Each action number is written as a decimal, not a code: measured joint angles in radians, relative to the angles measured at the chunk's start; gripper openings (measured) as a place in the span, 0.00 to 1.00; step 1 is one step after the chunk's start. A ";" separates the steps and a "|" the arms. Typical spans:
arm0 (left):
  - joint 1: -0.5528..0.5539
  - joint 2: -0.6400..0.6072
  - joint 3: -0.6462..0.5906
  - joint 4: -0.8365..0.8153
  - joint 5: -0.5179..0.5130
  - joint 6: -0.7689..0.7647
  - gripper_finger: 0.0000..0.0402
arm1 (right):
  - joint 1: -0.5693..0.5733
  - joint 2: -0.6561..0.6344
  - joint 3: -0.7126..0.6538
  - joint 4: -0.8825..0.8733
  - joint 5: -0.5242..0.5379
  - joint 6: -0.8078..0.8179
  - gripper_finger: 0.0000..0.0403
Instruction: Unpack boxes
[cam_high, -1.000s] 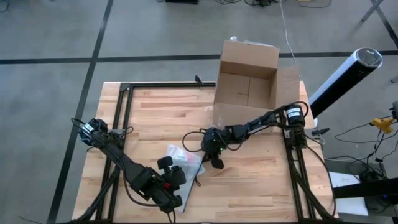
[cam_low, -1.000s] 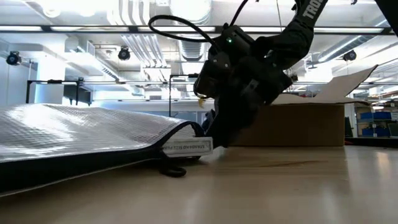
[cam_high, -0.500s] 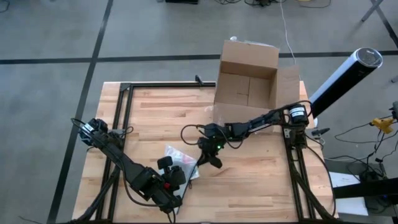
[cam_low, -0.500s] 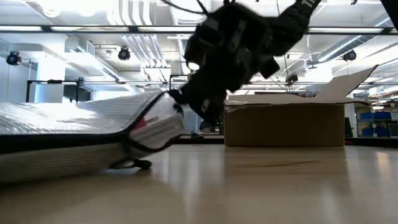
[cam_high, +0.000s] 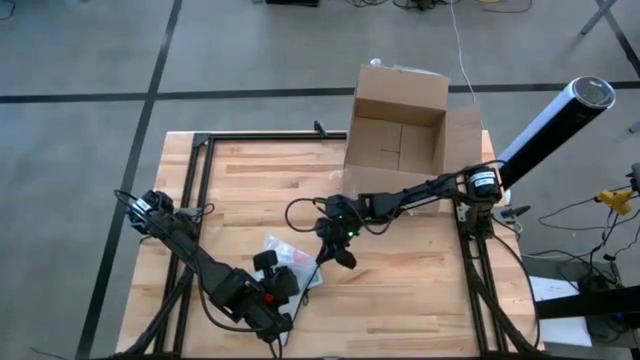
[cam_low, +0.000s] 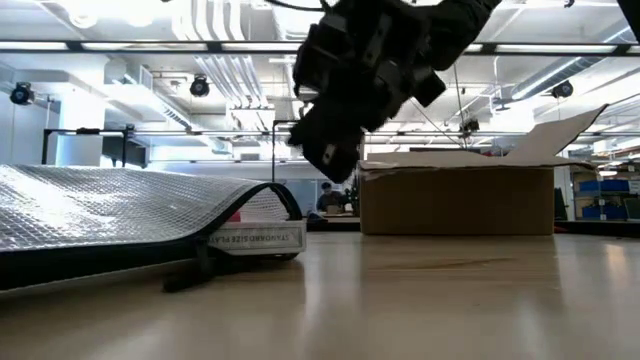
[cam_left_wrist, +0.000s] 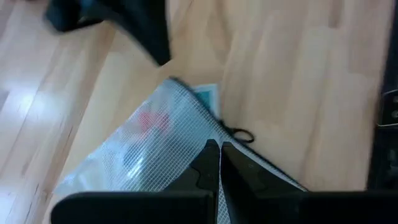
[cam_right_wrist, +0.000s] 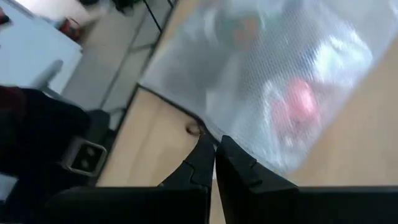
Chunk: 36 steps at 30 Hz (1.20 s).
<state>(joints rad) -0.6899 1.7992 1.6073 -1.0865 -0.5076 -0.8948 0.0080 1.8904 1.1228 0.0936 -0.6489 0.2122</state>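
The open brown cardboard box (cam_high: 400, 130) stands at the table's far edge, right of centre, seen also in the low view (cam_low: 455, 200). A translucent zip pouch (cam_high: 292, 262) lies on the table near the front; something red (cam_right_wrist: 298, 99) shows through it. My right gripper (cam_low: 335, 172) is shut and hangs above the pouch's zip end (cam_low: 255, 238), clear of it. In its own view its tips (cam_right_wrist: 214, 144) point at the zip pull (cam_right_wrist: 196, 129). My left gripper (cam_left_wrist: 219, 149) is shut well above the pouch's (cam_left_wrist: 155, 149) dark zip edge. My left gripper's shut fingertips (cam_left_wrist: 211, 155) hang high over the pouch's zip edge (cam_left_wrist: 249, 155), slanting down from the table's near left. My right gripper touches nothing.
A black metal frame (cam_high: 200, 180) runs along the table's left, far and right sides. A pale cylinder (cam_high: 555, 125) stands off the table's right edge. Bare wood lies between the pouch and the box.
My right gripper has risen, staying shut, and drifted a little toward the table's left. Half a second ago the pouch's zip end was lifted off the table at the gripper; it has fallen back and lies flat. The rest of the pouch has shifted a little to the left.
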 joint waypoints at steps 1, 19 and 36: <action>0.000 0.000 -0.004 -0.015 -0.005 -0.026 0.00 | 0.005 -0.001 -0.012 0.005 0.005 0.002 0.00; -0.031 -0.236 -0.444 0.209 -0.051 -0.224 0.00 | 0.169 -0.078 -0.280 0.384 0.297 0.275 0.00; -0.037 -0.701 -1.042 0.581 0.168 -0.226 0.00 | 0.232 -0.062 -0.285 0.310 0.566 0.267 0.00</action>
<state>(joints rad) -0.7267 1.0983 0.5650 -0.5056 -0.3393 -1.1208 0.2398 1.8286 0.8378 0.4041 -0.0826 0.4797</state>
